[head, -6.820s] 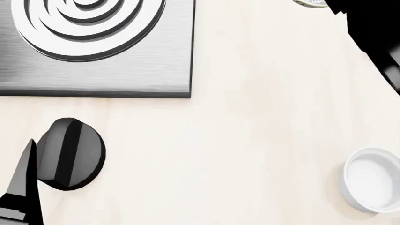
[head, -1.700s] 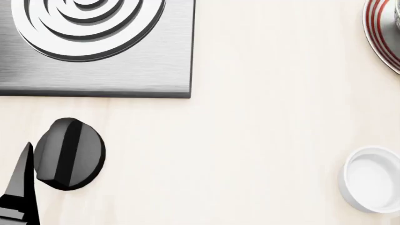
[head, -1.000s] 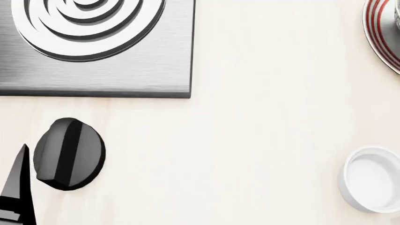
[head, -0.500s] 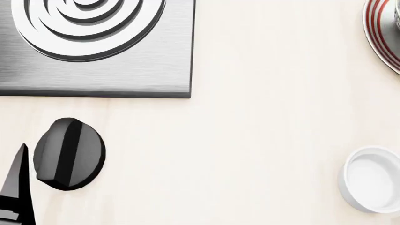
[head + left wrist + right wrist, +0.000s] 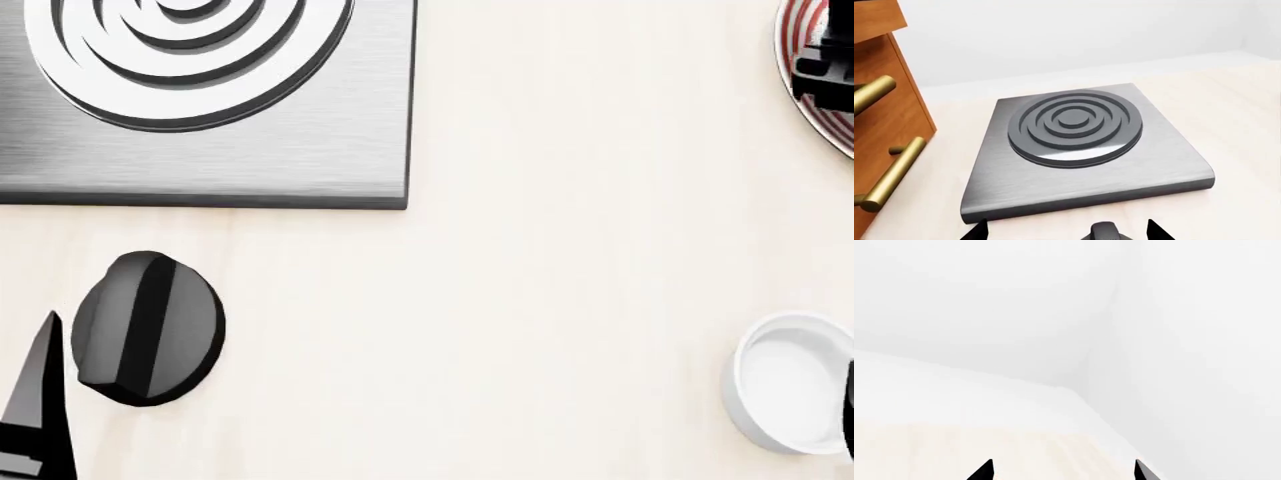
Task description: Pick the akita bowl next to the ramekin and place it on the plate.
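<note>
The akita bowl is out of view now. The white ramekin (image 5: 791, 382) stands at the right edge of the head view. The red-ringed plate (image 5: 801, 105) shows only as a slice at the top right, with a black part of my right arm (image 5: 827, 75) over it. In the right wrist view my right gripper (image 5: 1063, 471) is open and holds nothing, facing pale table and white wall. My left gripper (image 5: 1065, 232) is open low over the table, with the black stove knob (image 5: 1102, 233) between its tips. One of its fingers (image 5: 36, 395) shows at the bottom left.
A brushed-metal hob (image 5: 214, 100) with concentric rings fills the top left, and the black knob (image 5: 147, 328) lies in front of it. A wooden drawer front with brass handles (image 5: 884, 150) stands beside the hob (image 5: 1081, 150). The pale tabletop (image 5: 534, 300) lies between the hob and the ramekin.
A black part of my right arm has come into the head view over the plate, and a dark sliver now shows beside the ramekin. My left finger has barely shifted.
</note>
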Available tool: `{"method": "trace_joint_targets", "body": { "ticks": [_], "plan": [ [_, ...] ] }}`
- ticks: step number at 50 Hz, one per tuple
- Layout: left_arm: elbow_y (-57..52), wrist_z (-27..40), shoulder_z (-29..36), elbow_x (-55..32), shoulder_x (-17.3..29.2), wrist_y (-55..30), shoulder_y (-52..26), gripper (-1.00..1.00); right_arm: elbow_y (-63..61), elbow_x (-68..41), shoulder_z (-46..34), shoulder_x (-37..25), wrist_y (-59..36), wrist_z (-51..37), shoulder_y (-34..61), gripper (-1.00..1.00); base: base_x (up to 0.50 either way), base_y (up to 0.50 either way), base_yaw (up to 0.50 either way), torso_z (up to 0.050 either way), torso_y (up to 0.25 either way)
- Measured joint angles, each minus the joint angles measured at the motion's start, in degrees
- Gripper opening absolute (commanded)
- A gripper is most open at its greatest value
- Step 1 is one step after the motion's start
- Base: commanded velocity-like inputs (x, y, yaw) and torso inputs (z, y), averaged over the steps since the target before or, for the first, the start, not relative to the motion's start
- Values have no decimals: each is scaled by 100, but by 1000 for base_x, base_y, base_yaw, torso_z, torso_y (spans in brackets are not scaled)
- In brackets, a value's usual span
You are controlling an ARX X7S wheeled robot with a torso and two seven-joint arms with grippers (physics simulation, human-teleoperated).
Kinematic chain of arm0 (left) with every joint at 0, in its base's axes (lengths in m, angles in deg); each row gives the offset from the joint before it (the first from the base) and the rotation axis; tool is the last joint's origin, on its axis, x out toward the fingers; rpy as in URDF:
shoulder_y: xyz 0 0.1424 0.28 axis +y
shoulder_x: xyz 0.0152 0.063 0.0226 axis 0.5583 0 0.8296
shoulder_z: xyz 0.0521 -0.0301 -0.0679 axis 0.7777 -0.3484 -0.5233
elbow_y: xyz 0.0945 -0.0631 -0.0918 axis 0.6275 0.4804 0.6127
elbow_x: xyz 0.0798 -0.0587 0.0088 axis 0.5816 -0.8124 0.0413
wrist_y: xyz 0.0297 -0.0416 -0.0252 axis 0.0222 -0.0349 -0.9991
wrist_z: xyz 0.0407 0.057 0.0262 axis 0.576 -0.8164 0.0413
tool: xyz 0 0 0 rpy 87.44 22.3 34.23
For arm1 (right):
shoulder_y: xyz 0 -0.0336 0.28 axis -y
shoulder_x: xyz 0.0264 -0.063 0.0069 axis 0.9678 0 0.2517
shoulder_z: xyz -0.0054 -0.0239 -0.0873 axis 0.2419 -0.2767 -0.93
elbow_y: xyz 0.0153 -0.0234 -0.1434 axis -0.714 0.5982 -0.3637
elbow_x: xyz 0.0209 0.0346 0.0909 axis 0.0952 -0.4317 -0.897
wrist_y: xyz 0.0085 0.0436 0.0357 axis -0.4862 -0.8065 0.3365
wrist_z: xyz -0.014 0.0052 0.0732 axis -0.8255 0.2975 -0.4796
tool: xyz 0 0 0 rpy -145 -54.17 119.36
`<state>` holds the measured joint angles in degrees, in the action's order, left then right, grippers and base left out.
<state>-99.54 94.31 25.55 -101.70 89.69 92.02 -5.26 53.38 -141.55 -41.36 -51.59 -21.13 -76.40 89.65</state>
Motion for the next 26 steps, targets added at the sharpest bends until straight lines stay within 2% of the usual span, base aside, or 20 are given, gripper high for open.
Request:
{"method": "trace_joint_targets", "body": {
  "ticks": [26],
  "plan": [
    [-10,6,-10,-1,-31,-14,20,100,-1046,1579,-447,21,59,-1109,-1284,100,0,0,0,0,0]
  ]
}}
